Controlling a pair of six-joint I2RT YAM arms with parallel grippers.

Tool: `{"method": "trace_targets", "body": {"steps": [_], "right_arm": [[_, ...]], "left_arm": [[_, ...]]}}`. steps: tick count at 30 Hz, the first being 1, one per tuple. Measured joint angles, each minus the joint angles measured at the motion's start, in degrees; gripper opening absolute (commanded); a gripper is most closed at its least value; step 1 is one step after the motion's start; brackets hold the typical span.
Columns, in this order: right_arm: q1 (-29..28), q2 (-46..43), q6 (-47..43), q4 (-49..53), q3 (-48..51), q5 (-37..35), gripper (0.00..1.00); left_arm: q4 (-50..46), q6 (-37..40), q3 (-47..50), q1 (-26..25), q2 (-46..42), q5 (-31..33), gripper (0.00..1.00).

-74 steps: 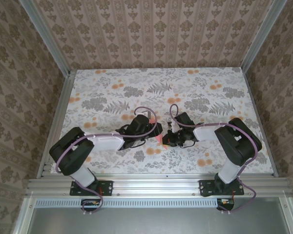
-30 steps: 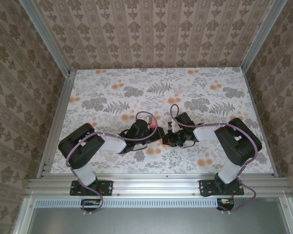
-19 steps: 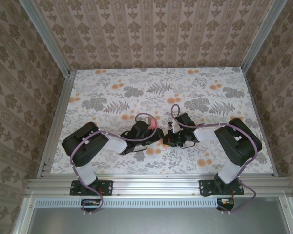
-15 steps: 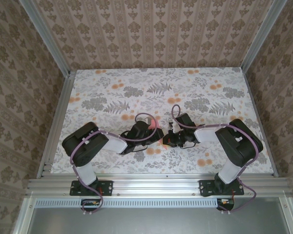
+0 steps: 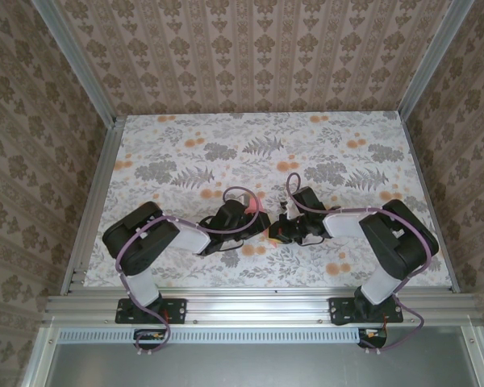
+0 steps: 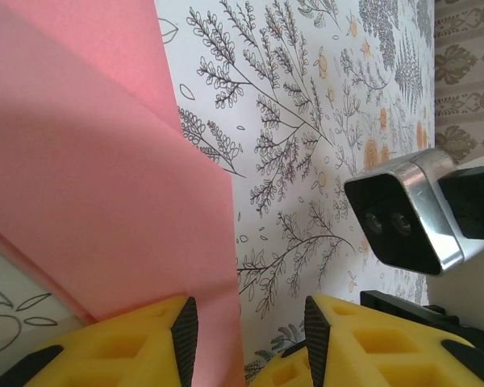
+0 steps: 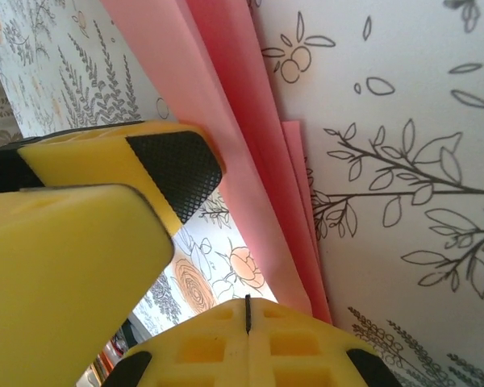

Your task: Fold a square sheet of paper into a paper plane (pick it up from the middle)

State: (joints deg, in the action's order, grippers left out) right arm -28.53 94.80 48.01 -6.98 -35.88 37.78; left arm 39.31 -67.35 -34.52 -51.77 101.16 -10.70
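Pink paper (image 7: 250, 161) is looking light, floppy, tearable; R gripper (image 7: 247, 313) is pinching its folds, L gripper (image 6: 246, 326) is standing spread round an edge; grip nr creases.

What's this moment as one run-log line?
left end effector open at edge of folded pink paper | right end effector shut on it

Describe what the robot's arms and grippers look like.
The left arm and right arm have black joints, white link shells and looping purple cables. The left gripper and right gripper have chunky yellow fingers with black textured pads.
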Motion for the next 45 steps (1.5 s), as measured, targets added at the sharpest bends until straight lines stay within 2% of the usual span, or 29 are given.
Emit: {"method": "trace_targets", "body": {"steps": [4, 16, 23, 37, 45], "right_arm": [[0.0, 1.6, -1.2, 1.6, -0.6, -0.5, 0.0], [0.0, 2.1, -7.2, 6.6, -2.8, -1.8, 0.0], [0.0, 2.1, -8.2, 7.5, -3.1, -1.9, 0.0], [0.0, 2.4, -8.9, 8.1, -3.5, -1.8, 0.0], [0.0, 2.4, -8.9, 8.1, -3.5, -1.8, 0.0]], "left_arm": [[0.0, 0.0, 0.0, 0.0, 0.0, 0.0, 0.42], [-0.6, 1.3, -0.3, 2.7, 0.1, -3.1, 0.42], [-0.4, 4.3, -0.8, 5.0, 0.6, -4.0, 0.42], [7.2, 5.6, -0.8, 8.4, 4.4, -10.8, 0.42], [7.5, 6.0, -0.6, 10.5, 4.5, -11.5, 0.43]]}}
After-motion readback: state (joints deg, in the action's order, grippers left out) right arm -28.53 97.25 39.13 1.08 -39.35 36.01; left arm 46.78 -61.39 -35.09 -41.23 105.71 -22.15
